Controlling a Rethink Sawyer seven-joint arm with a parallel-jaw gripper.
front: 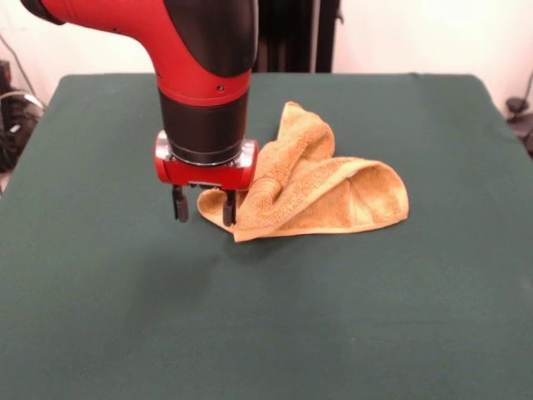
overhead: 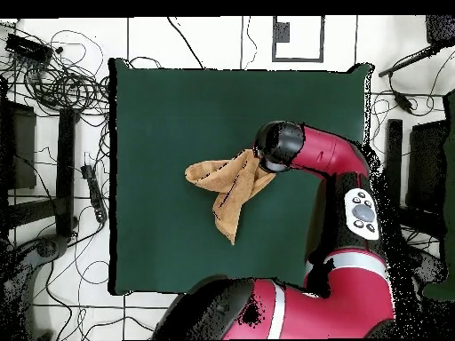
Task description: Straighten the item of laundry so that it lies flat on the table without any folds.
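The golden-orange towel (front: 325, 192) lies crumpled and folded over itself near the middle of the dark green table (front: 375, 317), with one fold rising toward the far side. My gripper (front: 204, 207) points straight down at the towel's left corner. Its fingers are apart, and one fingertip (front: 228, 210) stands in front of the towel's edge, just above the cloth. In the overhead view the towel (overhead: 229, 182) is a bunched, forked shape. The arm's wrist (overhead: 277, 146) covers one end of it and hides the gripper. The table (overhead: 178, 107) spreads wide around it.
Cables and equipment (overhead: 53, 80) lie on the floor beside the table in the overhead view. The arm's red links (overhead: 342, 169) reach over the table's side. A dark stand (front: 291, 33) rises behind the far edge in the front view.
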